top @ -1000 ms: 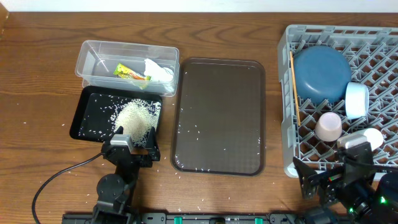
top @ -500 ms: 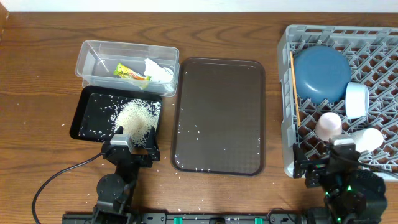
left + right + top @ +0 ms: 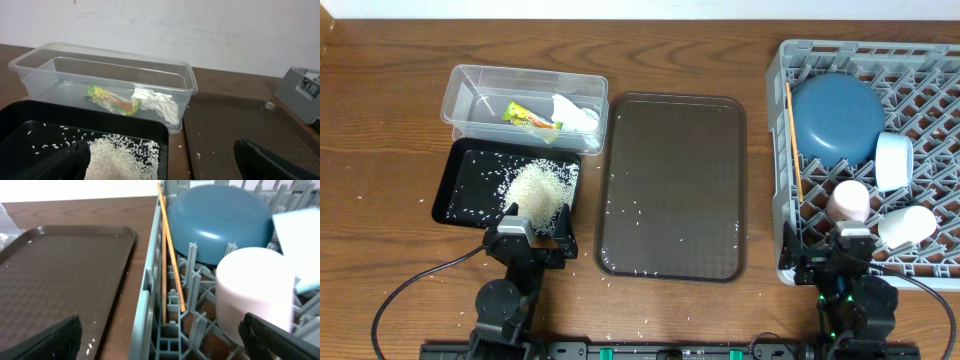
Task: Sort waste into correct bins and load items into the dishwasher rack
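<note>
Overhead: rice (image 3: 538,188) in the black tray (image 3: 458,188), wrapper (image 3: 525,116) and tissue (image 3: 576,113) in the clear tub (image 3: 470,92). It looks sorted, so left gripper (image 3: 535,238) and right gripper (image 3: 845,252) gape wide, empty.

Clearance: open middle, crowded dishwasher rack (image 3: 930,90).
Flat brown serving tray (image 3: 670,185) leaves a free lane from above between clear tub (image 3: 470,85), black tray (image 3: 455,190) and rack. Inside, blue bowl (image 3: 893,160), pink cup (image 3: 848,203), white cup (image 3: 907,226) and chopsticks (image 3: 792,140) crowd its left and near part; far-right cells are open.
</note>
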Available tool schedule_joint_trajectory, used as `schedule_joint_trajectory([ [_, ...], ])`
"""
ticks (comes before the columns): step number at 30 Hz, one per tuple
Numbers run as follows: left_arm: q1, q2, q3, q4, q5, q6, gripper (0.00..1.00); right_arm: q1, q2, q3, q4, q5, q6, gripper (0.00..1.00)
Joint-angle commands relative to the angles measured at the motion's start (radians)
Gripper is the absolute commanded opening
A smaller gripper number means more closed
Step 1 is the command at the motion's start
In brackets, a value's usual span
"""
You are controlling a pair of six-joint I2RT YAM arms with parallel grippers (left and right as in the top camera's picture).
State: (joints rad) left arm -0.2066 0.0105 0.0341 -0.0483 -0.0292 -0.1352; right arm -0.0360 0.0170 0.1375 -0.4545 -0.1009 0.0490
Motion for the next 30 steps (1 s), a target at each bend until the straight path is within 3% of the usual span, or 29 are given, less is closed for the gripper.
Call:
schedule_joint_trajectory([
  [1, -0.002, -0.006, -0.03, -0.021, -0.005, -0.009, 0.94, -0.006, -0.011, -0.019, 0.055, -0.008, 0.016, 0.99],
  [14, -0.002, -0.006, -0.03, -0.021, -0.005, -0.009, 0.94, -0.006, -0.011, -0.134, 0.395, -0.007, 0.015, 0.99],
  [30, -0.002, -0.006, -0.03, -0.021, -0.005, -0.009, 0.94, -0.006, -0.011, -0.132, 0.391, -0.008, 0.017, 0.99],
])
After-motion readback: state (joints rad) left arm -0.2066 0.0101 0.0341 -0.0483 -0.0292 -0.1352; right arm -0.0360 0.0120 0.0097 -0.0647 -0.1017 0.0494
